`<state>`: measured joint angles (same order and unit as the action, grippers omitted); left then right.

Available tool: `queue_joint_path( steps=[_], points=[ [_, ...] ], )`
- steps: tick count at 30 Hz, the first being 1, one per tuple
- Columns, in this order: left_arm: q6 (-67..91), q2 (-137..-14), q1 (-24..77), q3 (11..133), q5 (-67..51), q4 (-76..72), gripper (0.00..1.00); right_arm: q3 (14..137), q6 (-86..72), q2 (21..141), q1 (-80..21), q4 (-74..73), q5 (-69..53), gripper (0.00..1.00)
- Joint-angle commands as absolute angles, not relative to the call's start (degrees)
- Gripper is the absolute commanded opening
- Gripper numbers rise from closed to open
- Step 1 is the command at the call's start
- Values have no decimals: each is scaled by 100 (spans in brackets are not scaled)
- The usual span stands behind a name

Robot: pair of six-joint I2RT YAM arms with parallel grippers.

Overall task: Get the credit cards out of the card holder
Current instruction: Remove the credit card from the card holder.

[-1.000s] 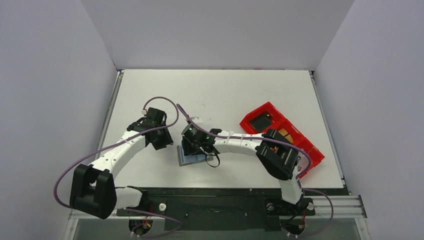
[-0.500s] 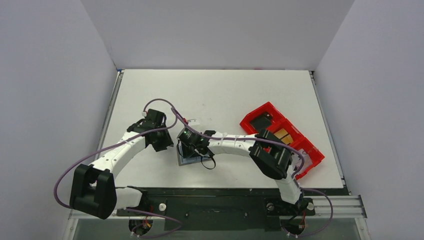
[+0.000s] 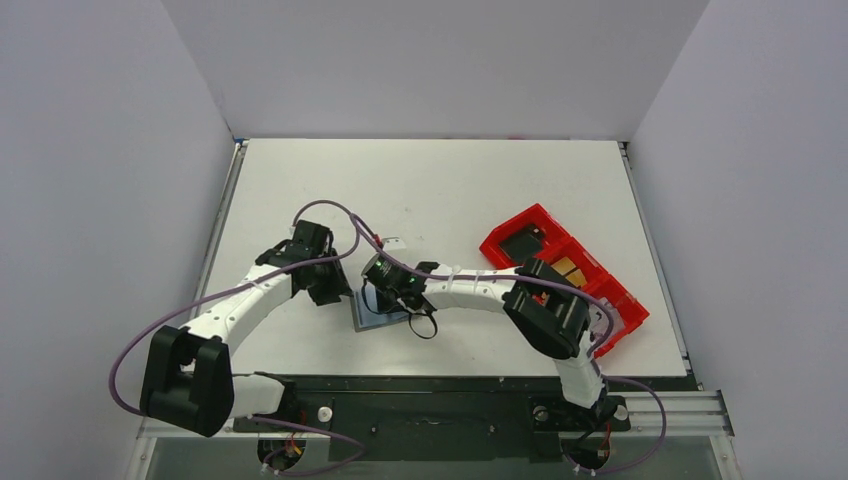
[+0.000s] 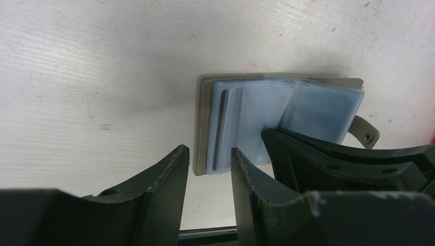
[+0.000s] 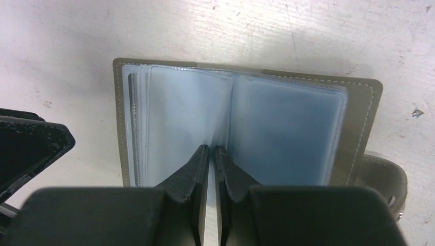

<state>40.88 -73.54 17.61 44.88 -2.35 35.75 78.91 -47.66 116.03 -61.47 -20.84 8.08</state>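
While the card holder lies open on the scuffed white table inside white walls, left gripper fingers stand apart; right gripper pinches its clear sleeve.

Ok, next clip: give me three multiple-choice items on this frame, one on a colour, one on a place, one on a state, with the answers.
1. What colour is the long tray?
A red
B blue
C green

2. Where is the card holder?
A in the tray
B held in the air
C flat on the table

3. How is the card holder?
A snapped shut
B open, clear sleeves showing
C folded back on itself

Answers: 1 A, its walls are red in the top view. 2 C, both wrist views show it lying on the white surface. 3 B, its two halves lie spread with the tab loose.
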Motion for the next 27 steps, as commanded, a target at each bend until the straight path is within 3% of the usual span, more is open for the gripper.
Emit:
queue_joint_path(
  steps=[1, 14, 27],
  points=[
    [3901, -7487, 1861, 4490, -640, 3190, 33, 7317, -4832, 11490, -5967, -2049, 608, 4],
    [4005, -7925, 2289, 4420, -1398, 2558, 33, 6522, -5044, 11237, -5692, -1152, -82, 0],
    [4005, -8330, 2464, 4354, -1253, 2405, 30, 6436, -5072, 11170, -5669, -1009, -256, 0]
  ],
)
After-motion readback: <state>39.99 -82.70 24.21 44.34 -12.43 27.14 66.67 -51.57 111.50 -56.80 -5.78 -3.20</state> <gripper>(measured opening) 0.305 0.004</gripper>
